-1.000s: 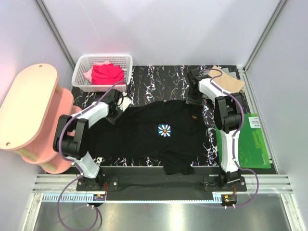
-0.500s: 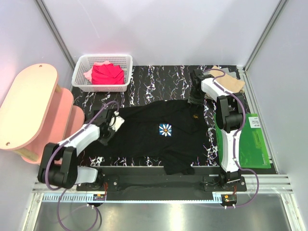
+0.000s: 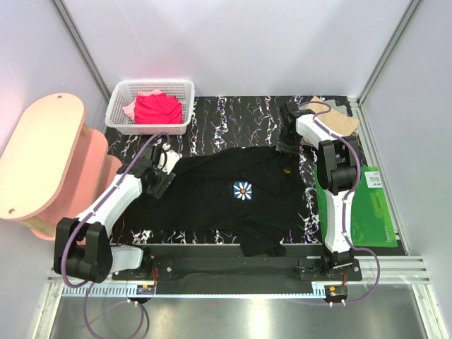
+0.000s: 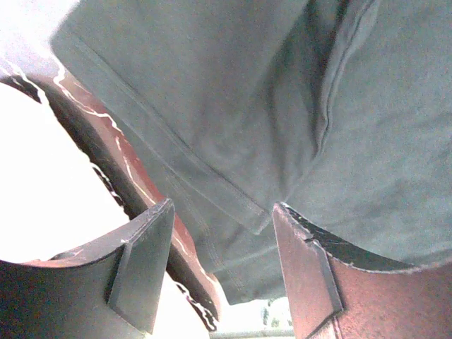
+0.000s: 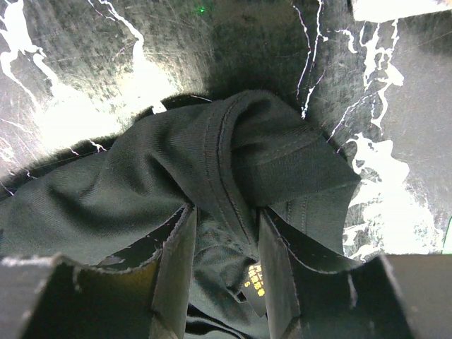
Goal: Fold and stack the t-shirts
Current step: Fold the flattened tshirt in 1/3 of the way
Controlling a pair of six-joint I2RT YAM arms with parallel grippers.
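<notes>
Left jaws stand apart over the left-hand edge of the black t-shirt (image 3: 212, 208). The wrist view shows a stitched hem (image 4: 201, 173) lying between the fingers (image 4: 145, 268) with a gap on either side, so nothing is pinched there. Right jaws are partly closed on the ribbed collar (image 5: 222, 159) at the shirt's far edge, with cloth bunched up between them and the neck label (image 5: 256, 282) showing just below.

To my eye this is light, limp cotton. It will sag wherever it isn't held and drag across the surface rather than slide cleanly. The doubled parts, collar and hems, look like the best places to bite, and I'd take two points set well apart so the panel stays flat.

It's a big shirt, matte black, with a small blue-and-white daisy print (image 3: 241, 191) facing up. It lies spread across the middle of the marbled tabletop (image 3: 233, 113), with a rumpled lump at its near edge. A red t-shirt (image 3: 157, 109) and a pink one (image 3: 129, 109) sit in the white basket (image 3: 116, 120) far left, and a tan t-shirt (image 3: 340, 123) lies at the far right corner.
</notes>
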